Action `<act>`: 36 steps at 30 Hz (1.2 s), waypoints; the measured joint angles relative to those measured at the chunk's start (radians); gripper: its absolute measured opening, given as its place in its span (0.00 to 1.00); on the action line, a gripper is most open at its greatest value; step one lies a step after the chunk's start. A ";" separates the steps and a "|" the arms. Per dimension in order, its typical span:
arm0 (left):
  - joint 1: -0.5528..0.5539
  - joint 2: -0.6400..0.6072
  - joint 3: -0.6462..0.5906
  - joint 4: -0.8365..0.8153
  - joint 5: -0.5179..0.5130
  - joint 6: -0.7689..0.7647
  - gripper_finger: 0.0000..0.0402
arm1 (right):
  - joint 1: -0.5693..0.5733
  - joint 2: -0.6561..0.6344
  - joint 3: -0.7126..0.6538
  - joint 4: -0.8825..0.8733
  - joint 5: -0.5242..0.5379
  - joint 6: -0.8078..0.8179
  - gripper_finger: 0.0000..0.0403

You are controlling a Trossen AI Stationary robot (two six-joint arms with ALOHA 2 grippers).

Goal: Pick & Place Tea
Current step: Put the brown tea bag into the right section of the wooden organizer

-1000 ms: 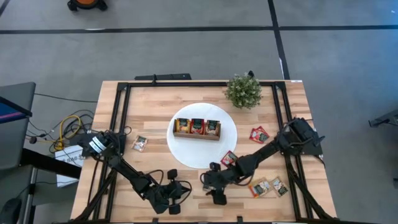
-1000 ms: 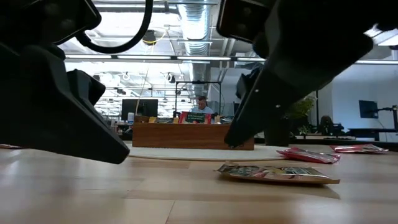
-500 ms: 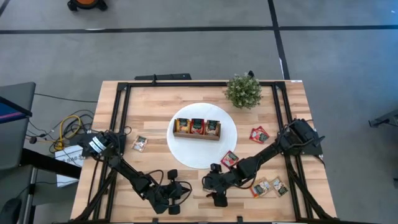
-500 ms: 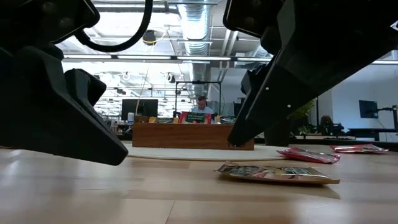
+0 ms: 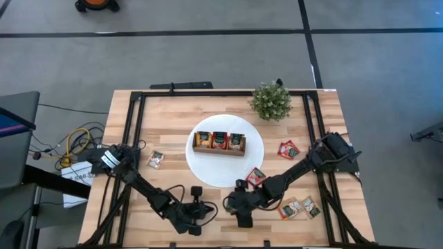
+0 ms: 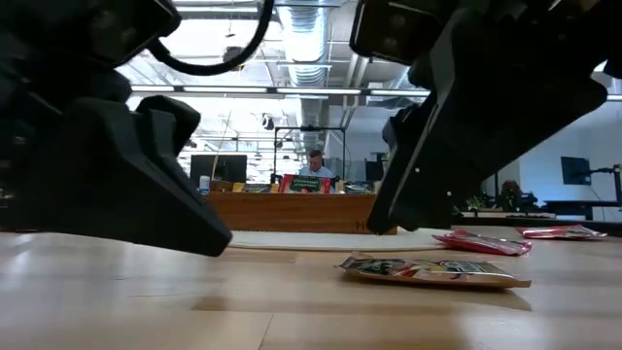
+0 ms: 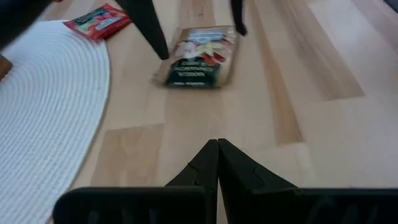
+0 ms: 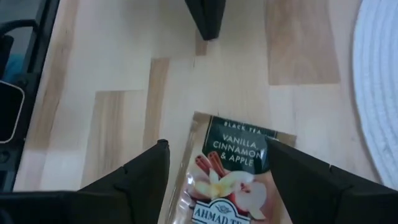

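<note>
Wooden box — three tea sachets inside — on white disc.

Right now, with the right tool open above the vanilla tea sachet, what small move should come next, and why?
Probably lower the right tool straight down and close it. Its fingers stand open on either side of the vanilla tea sachet, which lies flat on the table and is not yet held.
</note>
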 joint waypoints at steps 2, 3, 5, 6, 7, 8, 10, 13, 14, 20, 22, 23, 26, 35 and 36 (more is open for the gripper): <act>0.010 0.000 0.000 0.004 0.003 0.000 0.00 | 0.006 0.000 0.000 0.002 0.016 0.000 0.64; 0.015 0.000 0.000 0.008 0.007 0.000 0.00 | 0.009 0.000 0.000 0.001 0.017 0.000 0.64; 0.023 0.000 0.000 0.025 0.018 0.000 0.00 | 0.009 0.002 0.000 -0.011 0.019 0.015 0.61; 0.024 0.000 0.000 0.038 0.027 0.000 0.00 | 0.009 0.012 0.002 -0.015 0.019 0.035 0.59; 0.024 0.000 0.000 0.055 0.040 0.006 0.00 | 0.007 0.024 0.003 -0.020 0.021 0.059 0.57; 0.025 0.000 0.000 0.075 0.051 0.023 0.00 | 0.006 0.031 -0.001 -0.040 0.029 0.078 0.54; 0.029 0.000 0.000 0.117 0.071 0.083 0.00 | 0.005 0.043 0.003 -0.032 0.035 0.112 0.49; 0.036 0.000 0.000 0.177 0.091 0.116 0.00 | 0.008 0.065 0.006 -0.026 0.052 0.119 0.42; 0.037 -0.001 0.000 0.186 0.100 0.115 0.00 | 0.010 0.071 0.006 -0.025 0.060 0.121 0.39; 0.039 -0.001 0.000 0.193 0.106 0.115 0.00 | 0.044 0.071 0.004 -0.032 0.183 0.138 0.13; 0.039 -0.001 0.000 0.192 0.105 0.114 0.00 | 0.056 0.071 0.002 -0.035 0.217 0.152 0.04; 0.039 -0.001 0.000 0.192 0.098 0.115 0.00 | 0.064 0.071 0.002 -0.036 0.238 0.168 0.02; 0.041 -0.001 0.000 0.190 0.046 0.115 0.00 | 0.093 0.064 0.001 -0.049 0.329 0.230 0.03; 0.069 -0.001 0.016 0.192 0.268 0.082 0.00 | 0.093 -0.076 0.003 -0.126 0.226 0.405 0.06; 0.080 -0.001 0.019 0.191 0.303 0.065 0.00 | 0.083 -0.092 0.001 -0.138 0.175 0.421 0.09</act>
